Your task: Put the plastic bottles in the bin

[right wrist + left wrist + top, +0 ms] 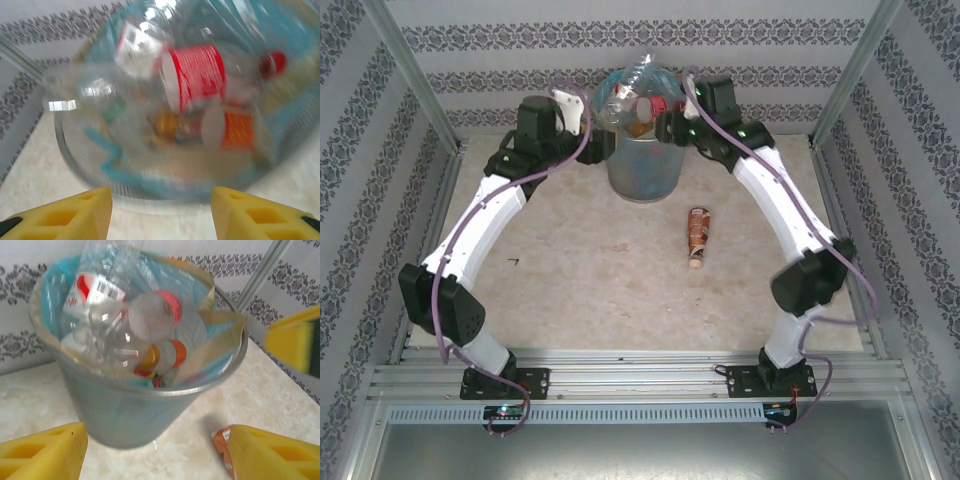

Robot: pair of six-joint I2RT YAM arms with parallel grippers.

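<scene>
At the far middle of the table, we see the bin standing upright, its blue liner heaped with plastic bottles that rise above the rim. In the left wrist view we make out a red-labelled bottle lying over an orange-labelled one. One brown-labelled bottle lies on its side on the table, near the bin but apart from it. The left gripper hangs just beside the bin, its yellow fingers spread with nothing between them. The right gripper faces the bin from the other side, likewise spread wide and empty, though that view is blurred
</scene>
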